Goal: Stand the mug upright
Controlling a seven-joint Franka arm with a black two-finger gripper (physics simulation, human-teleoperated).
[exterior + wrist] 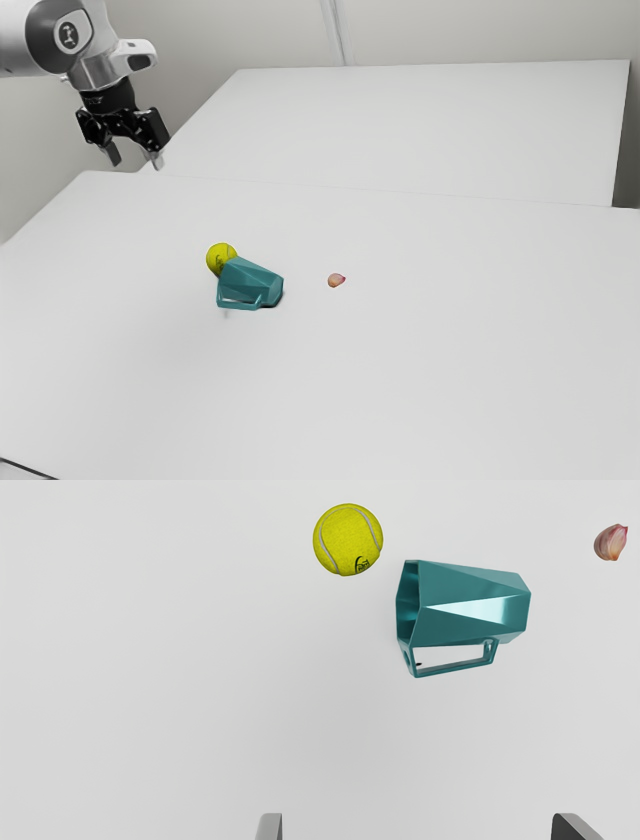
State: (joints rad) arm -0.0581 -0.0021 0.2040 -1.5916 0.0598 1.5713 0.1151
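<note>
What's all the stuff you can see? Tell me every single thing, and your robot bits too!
mug: 1, teal, lying on its side on the table
ball: 1, yellow, on the table near the mug's open end
garlic clove: 1, pinkish, on the table beyond the mug's base
dark speck: 1, inside the mug's handle loop
table: 1, white, under these things
slab: 1, white, behind the table
walls: can't tell how many, pale grey, at the back
dark line: 1, exterior view's bottom left corner
arm: 1, white and grey, exterior view's upper left
gripper: 1, black, two open fingers, on the arm's end
</note>
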